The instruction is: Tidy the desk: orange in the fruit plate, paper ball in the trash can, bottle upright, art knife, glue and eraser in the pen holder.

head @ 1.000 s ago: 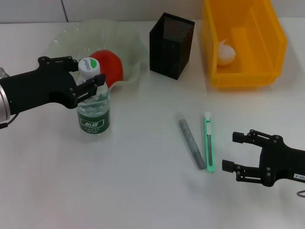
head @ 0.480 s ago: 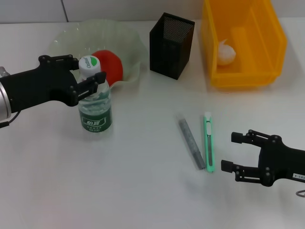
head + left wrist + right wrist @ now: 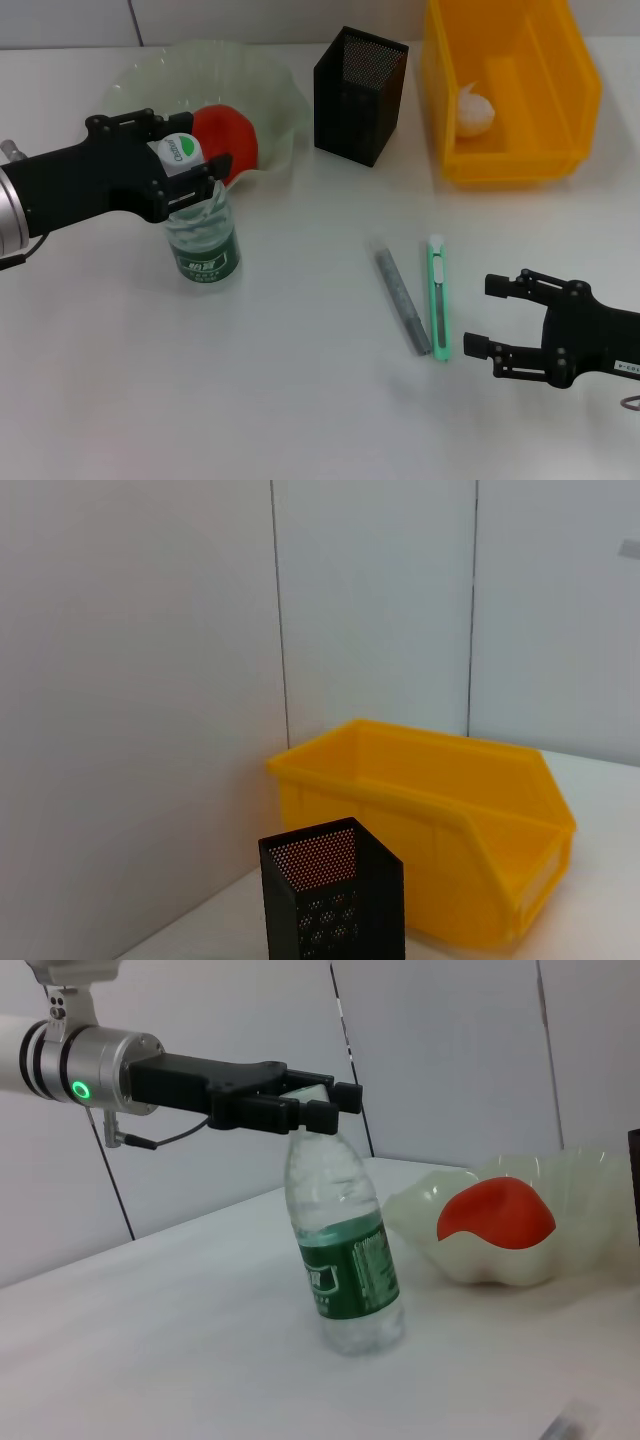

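The bottle [image 3: 203,240] stands on the desk [image 3: 300,400] in front of the fruit plate [image 3: 200,55], leaning a little. My left gripper [image 3: 185,160] is shut on its cap, which the right wrist view also shows, with the left gripper [image 3: 300,1105] on the bottle [image 3: 345,1260]. The orange [image 3: 225,135] lies in the plate. The paper ball [image 3: 475,108] lies in the trash can [image 3: 590,90]. The art knife [image 3: 438,295] lies flat beside a grey speckled stick [image 3: 402,297]. My right gripper [image 3: 483,316] is open just right of the knife.
The pen holder [image 3: 358,95] stands between the plate and the trash can. The left wrist view shows only the pen holder [image 3: 335,900], the trash can [image 3: 450,820] and the wall. No eraser shows.
My left gripper has moved slightly, and the bottle in it leans more, its base shifted a little to the right. The right gripper has stayed put.
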